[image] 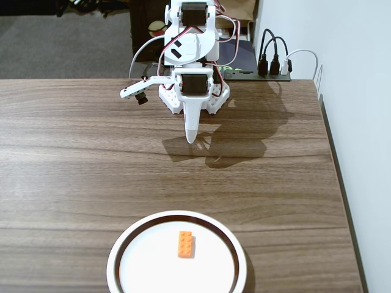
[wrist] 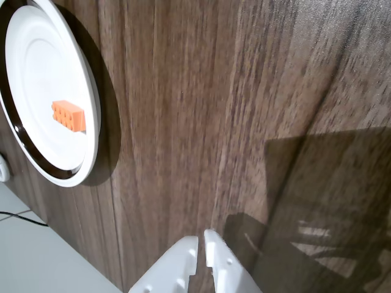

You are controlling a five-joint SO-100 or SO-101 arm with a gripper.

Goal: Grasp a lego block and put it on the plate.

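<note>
Orange lego block [image: 185,244], white plate [image: 140,268] (dark brown ring), wood-grained brown table [image: 79,159].

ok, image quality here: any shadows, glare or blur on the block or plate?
Fixed view: sharp; the arm casts a shadow on the table, clear of the plate and lego block. Wrist view: wood grain looks slightly soft, a dark shadow lies lower right near the gripper, block evenly lit.

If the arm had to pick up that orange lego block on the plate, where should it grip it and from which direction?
Probably from straight above, closing across the two long sides of the lego block. It lies flat, studs up, off-centre towards the arm's side of the plate, so the raised rim blocks a low sideways approach. The gripper is empty, away from the plate.
</note>
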